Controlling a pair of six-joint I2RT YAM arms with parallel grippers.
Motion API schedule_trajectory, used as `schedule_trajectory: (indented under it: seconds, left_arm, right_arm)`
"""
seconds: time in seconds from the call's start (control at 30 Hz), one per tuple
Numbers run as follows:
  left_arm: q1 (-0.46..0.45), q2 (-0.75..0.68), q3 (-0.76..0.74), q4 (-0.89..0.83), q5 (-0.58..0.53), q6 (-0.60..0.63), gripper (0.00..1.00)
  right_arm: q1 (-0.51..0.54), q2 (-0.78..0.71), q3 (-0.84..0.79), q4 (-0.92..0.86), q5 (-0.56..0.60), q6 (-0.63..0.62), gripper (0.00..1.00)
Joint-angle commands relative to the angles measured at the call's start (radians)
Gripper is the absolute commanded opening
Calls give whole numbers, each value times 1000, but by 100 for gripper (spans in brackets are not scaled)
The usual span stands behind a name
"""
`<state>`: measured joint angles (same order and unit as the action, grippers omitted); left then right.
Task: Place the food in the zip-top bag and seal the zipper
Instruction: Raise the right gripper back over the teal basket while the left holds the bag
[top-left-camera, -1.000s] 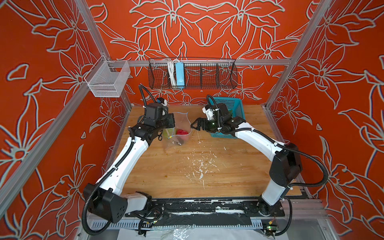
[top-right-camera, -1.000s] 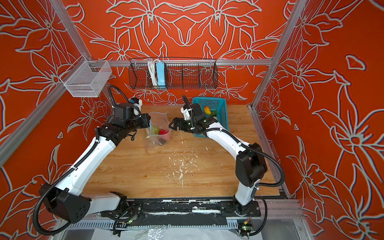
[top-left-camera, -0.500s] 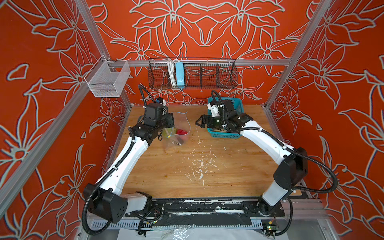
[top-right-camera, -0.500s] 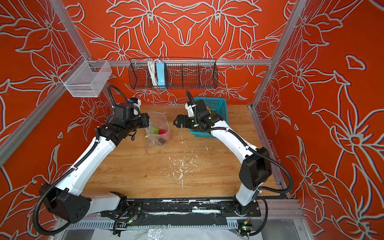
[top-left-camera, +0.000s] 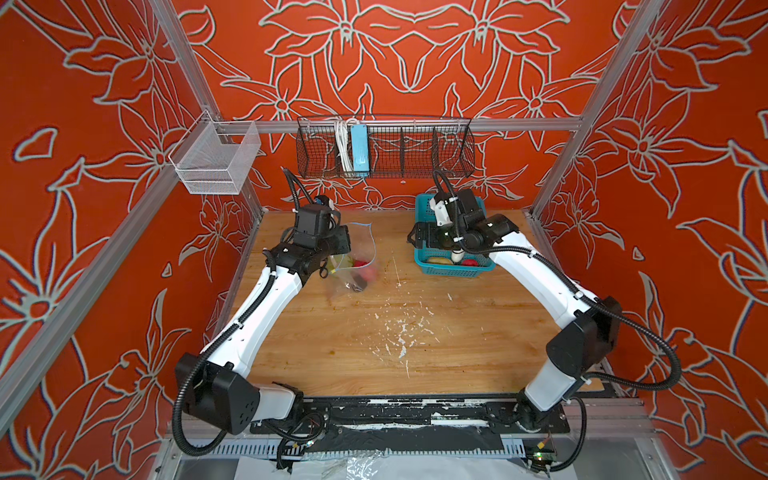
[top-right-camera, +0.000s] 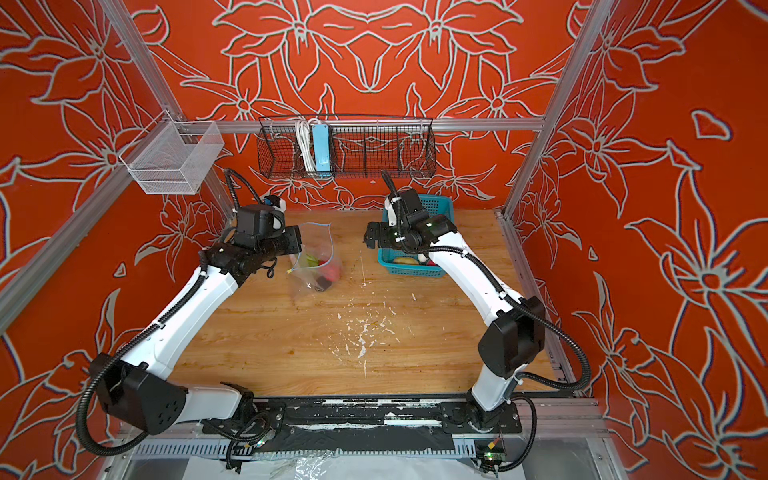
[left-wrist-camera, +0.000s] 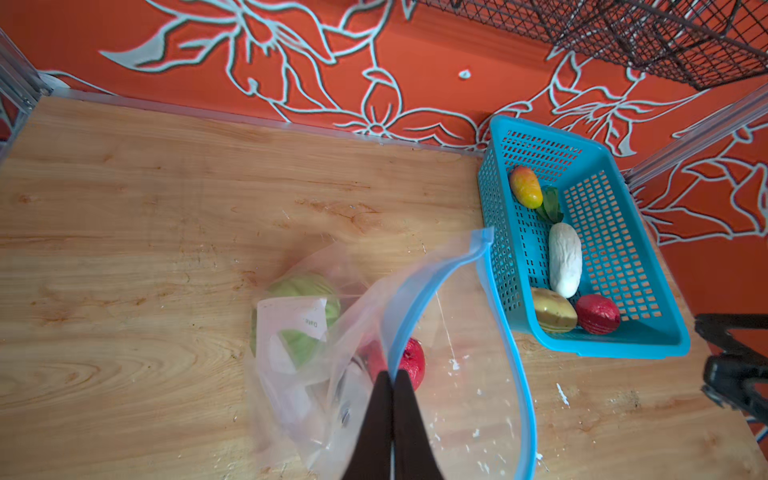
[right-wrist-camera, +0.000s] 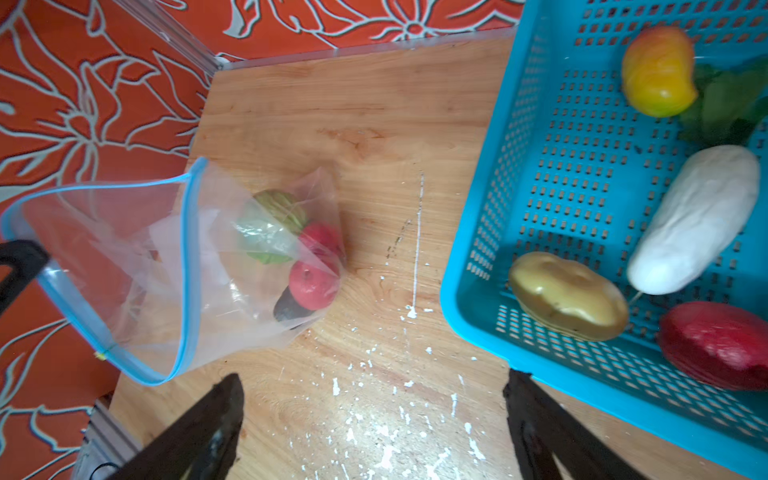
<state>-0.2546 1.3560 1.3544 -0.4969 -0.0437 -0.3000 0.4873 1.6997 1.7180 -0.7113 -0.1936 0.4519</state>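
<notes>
**A:** What's different from 1 second ago?

**B:** The right gripper (right-wrist-camera: 374, 378) was at the mouth of the zip-top bag (right-wrist-camera: 124, 249). It has swung back and now hangs beside the near corner of the teal basket (right-wrist-camera: 469, 266), with its jaws spread wide and nothing between them.

**A:** And the left arm?

**B:** It has moved only a little. The left gripper (left-wrist-camera: 392, 376) is clamped on the zipper (right-wrist-camera: 188, 270), holding the mouth lifted and gaping toward the basket. The bag's bottom rests on the wooden table (right-wrist-camera: 374, 124).

**A:** What's bagged?

**B:** 4 pieces: a green cabbage (right-wrist-camera: 282, 205), 2 red strawberries (right-wrist-camera: 311, 284) and a dark avocado (right-wrist-camera: 289, 309).

**A:** And what's left?

**B:** 5 pieces are in the basket: the mango (right-wrist-camera: 656, 70), green leaf (right-wrist-camera: 727, 104), white radish (right-wrist-camera: 694, 220), yellow-green fruit (right-wrist-camera: 569, 295) and another strawberry (right-wrist-camera: 715, 345).

**A:** So what does that mean for the task?

**B:** I'd say one delivery is over and the next pick is starting. The yellow-green fruit lies nearest the open jaws. Sealing is some way off, and the zipper must stay open until the basket is emptied.
</notes>
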Motion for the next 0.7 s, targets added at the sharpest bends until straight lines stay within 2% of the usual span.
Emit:
schedule_trajectory:
  seconds: [0.0,0.23,0.47,0.67]
  left_arm:
    - [3,6,64,-23,-33,22,0]
    - [5,48,158,-100,-97,43,0]
    - [9,58,242,-132,-100,57,0]
    - [13,50,254,-154,-117,66,0]
  right_arm:
    - [-22,21,43,-80,48,-30,98]
    - [-49,34,45,-125,87,-72,98]
    - [-71,35,17,-144,151,-84,98]
    - [-94,60,32,-185,181,-87,98]
